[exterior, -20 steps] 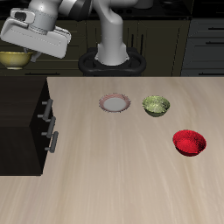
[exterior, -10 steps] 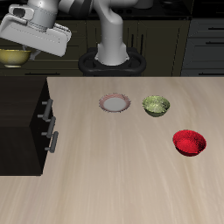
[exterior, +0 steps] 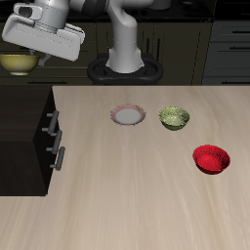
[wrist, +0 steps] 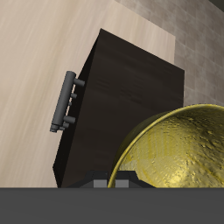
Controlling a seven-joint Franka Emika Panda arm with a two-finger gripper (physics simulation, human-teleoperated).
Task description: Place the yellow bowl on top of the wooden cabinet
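The arm reaches from its base at the far side across to the far end of the wooden cabinet (exterior: 24,122), wrist tilted. The gripper (exterior: 23,59) carries the yellow bowl (exterior: 19,64) in the air above the cabinet's top; the fingers look clamped on its rim. No writing is readable

Glossy white-grey arm (exterior: 59,12), black base (exterior: 125,70)

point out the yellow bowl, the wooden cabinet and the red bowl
yellow bowl (wrist: 179,153): wrist view, on its mottled inner surface
wooden cabinet (wrist: 127,87): wrist view, on its dark flat top
red bowl (exterior: 211,158): exterior view, in the middle of the bowl
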